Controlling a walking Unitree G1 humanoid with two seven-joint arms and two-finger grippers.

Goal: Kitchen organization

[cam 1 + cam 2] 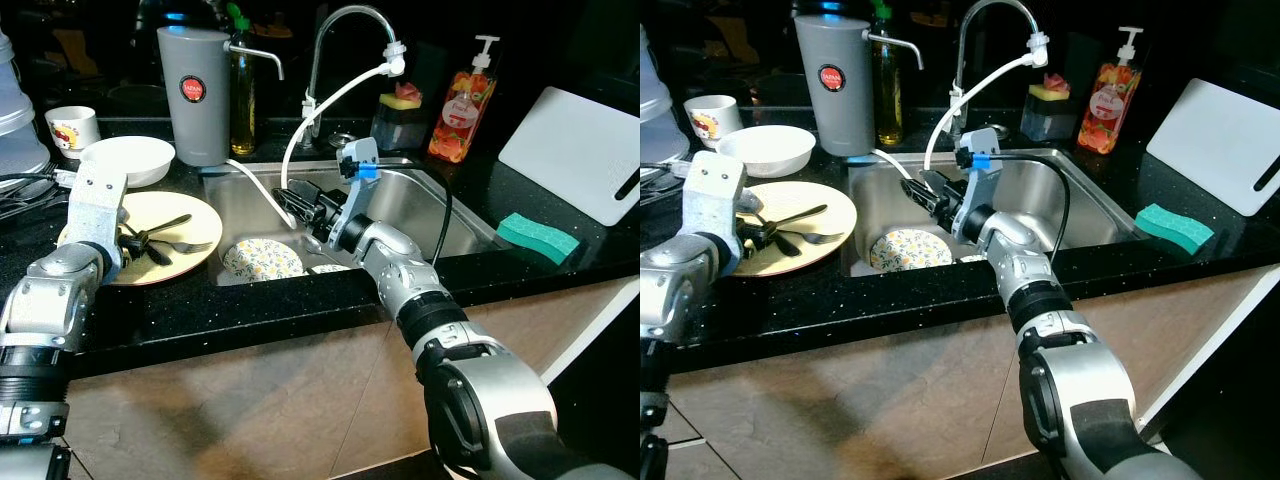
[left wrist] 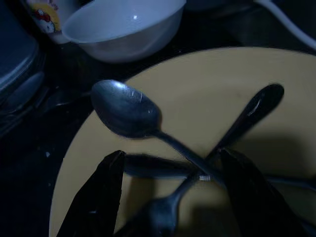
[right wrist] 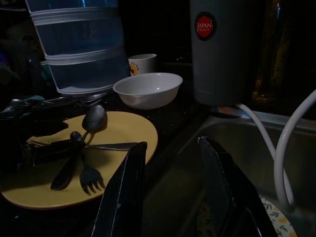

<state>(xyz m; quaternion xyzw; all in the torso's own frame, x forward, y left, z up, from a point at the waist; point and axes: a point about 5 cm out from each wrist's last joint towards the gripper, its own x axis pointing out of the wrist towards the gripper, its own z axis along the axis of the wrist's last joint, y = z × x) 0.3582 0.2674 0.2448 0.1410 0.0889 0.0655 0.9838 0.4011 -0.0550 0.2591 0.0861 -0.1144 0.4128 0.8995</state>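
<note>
A yellow plate [image 1: 185, 215] lies on the black counter left of the sink, holding a spoon [image 2: 128, 111], a fork [image 1: 185, 245] and another dark-handled piece crossed over each other. My left gripper [image 2: 171, 155] hovers low over the plate, open, its fingers straddling the crossed handles without closing on them. In the steel sink [image 1: 400, 185] a floral plate [image 1: 262, 259] lies flat. My right gripper [image 1: 298, 203] hangs above the sink's left side, open and empty, pointing toward the yellow plate.
A white bowl [image 1: 130, 160] and a cup [image 1: 72, 128] sit behind the yellow plate, beside stacked clear containers [image 3: 79, 44]. A grey jug [image 1: 195, 95], a faucet with a white hose [image 1: 300, 130] and a soap bottle [image 1: 463, 110] line the back. A green sponge [image 1: 538, 237] and a white board [image 1: 580, 165] lie at right.
</note>
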